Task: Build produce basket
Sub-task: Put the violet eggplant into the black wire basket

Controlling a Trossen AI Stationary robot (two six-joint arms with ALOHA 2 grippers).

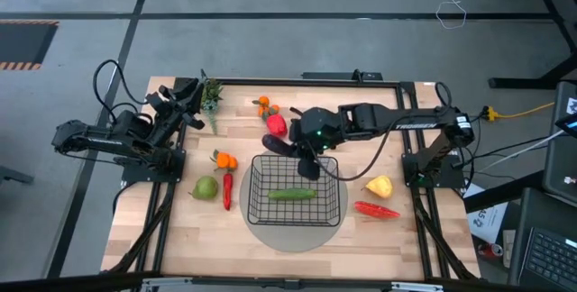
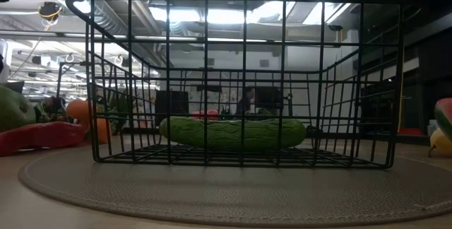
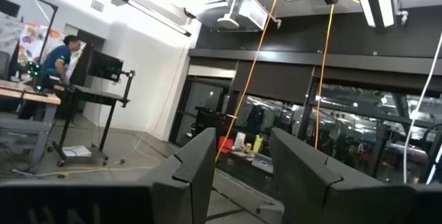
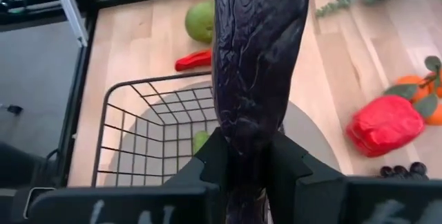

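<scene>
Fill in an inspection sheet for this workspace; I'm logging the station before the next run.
Surface: wooden table, grey round mat under basket.
Job's things: basket holds cucumber; eggplant held above its rim; red pepper, chilies, oranges, green and yellow fruits outside.
Clutter: leafy sprig.
Grippers: right gripper shut on eggplant; left gripper open, raised, empty.
Cables: yellow cable on floor.
Surroundings: person at desk.

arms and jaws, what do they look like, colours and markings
Both arms are dark, jointed links. The right arm carries pale lettering along its forearm and a small green light near the wrist. The left arm trails a black looping cable. The right gripper has blocky matte black jaws.
</scene>
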